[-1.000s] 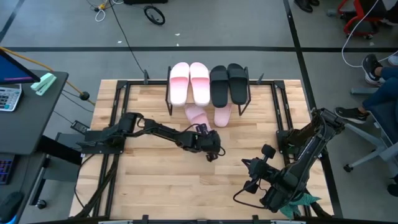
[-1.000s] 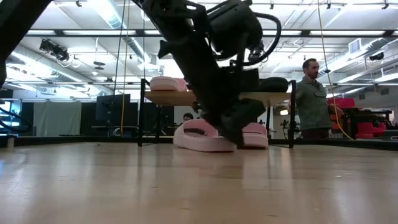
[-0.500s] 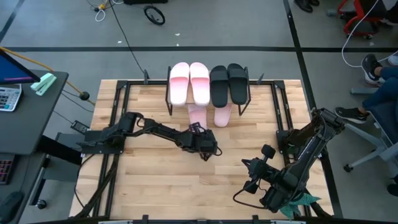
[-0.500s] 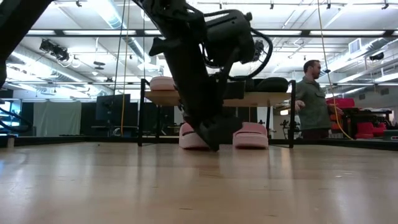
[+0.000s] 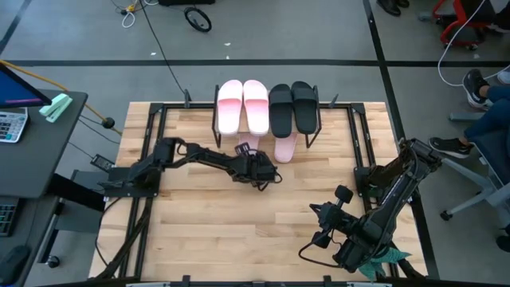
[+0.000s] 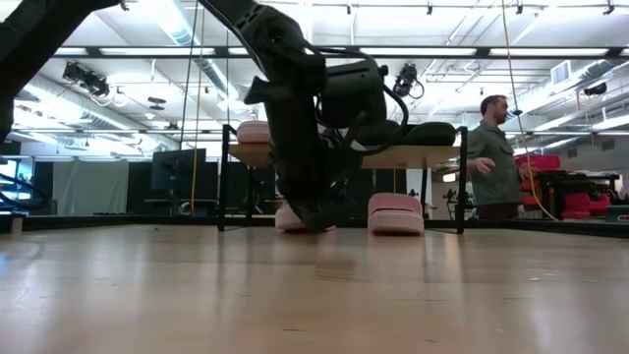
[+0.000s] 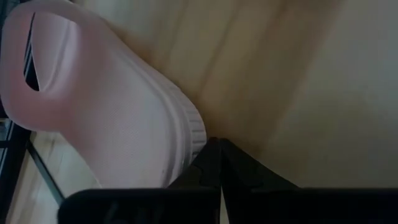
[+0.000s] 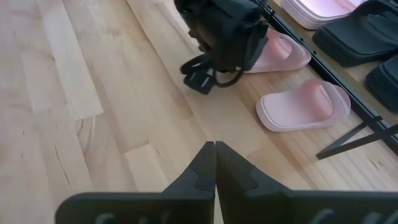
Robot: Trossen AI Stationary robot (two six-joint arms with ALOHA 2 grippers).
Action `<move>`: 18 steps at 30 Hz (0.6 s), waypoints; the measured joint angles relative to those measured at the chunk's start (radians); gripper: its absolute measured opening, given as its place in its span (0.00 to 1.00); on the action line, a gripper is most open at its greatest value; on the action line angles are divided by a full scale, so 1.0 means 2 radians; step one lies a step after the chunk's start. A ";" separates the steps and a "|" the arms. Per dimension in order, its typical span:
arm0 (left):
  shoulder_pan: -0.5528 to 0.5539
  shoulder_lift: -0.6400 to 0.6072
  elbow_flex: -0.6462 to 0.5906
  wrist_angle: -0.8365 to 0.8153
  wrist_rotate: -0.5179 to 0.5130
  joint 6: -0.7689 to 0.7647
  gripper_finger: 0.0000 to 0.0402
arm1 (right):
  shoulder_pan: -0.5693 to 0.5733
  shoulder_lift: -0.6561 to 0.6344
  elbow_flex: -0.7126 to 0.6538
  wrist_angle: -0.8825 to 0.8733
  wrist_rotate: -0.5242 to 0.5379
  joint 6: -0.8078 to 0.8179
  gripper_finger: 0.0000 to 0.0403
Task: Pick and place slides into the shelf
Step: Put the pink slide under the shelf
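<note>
Two light pink slides [image 5: 243, 105] and two black slides [image 5: 292, 108] lie on the shelf's top board [image 5: 263, 127]. A third pink slide [image 7: 112, 106] lies on the table, mostly under the shelf [image 6: 344, 153]; only its near end [image 5: 245, 147] shows from above. A fourth pink slide [image 5: 285, 148] lies to its right, half under the shelf. My left gripper [image 5: 253, 159] is shut, low at the third slide's near end. My right gripper [image 8: 214, 149] is shut and hovers near the table's near right corner [image 5: 328, 225]. My left gripper pushes the third pink slide with its shut fingertips [image 7: 214, 149], set against the sole's ribbed rim [image 7: 191, 130] at the slide's near end. The fingers slant down from the table's near side. The slide lies flat on the table, sole down.
The shelf's thin black legs [image 6: 222, 192] stand on either side of the two slides below it. Black arm frames [image 5: 155, 127] run along the table's left and right sides. Bare wood [image 5: 231, 231] fills the table's near half. A person [image 6: 489, 157] stands beyond the table.
My left gripper moved toward the table's far edge, staying shut and low, and pushed the third pink slide ahead of it. The slide slid along the table from a slanted place in front of the shelf to lie mostly under it.
</note>
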 joint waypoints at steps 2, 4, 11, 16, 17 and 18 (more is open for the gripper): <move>0.005 0.000 0.000 0.012 0.000 0.004 0.01 | 0.000 0.000 0.000 0.000 0.000 0.000 0.02; 0.006 0.000 0.000 0.014 0.000 0.006 0.01 | 0.000 0.000 0.000 0.000 0.000 0.000 0.02; -0.009 -0.003 0.000 0.009 0.000 0.010 0.01 | 0.000 0.000 0.000 0.000 0.000 0.000 0.02; -0.048 -0.040 0.000 -0.012 -0.008 0.002 0.01 | 0.000 0.000 0.000 0.001 0.000 0.000 0.02; -0.055 -0.050 0.000 -0.020 -0.012 -0.009 0.01 | 0.000 0.000 0.000 0.001 0.000 0.000 0.02; -0.060 -0.058 0.000 -0.035 -0.019 -0.024 0.01 | 0.000 0.000 0.000 0.001 0.000 0.000 0.02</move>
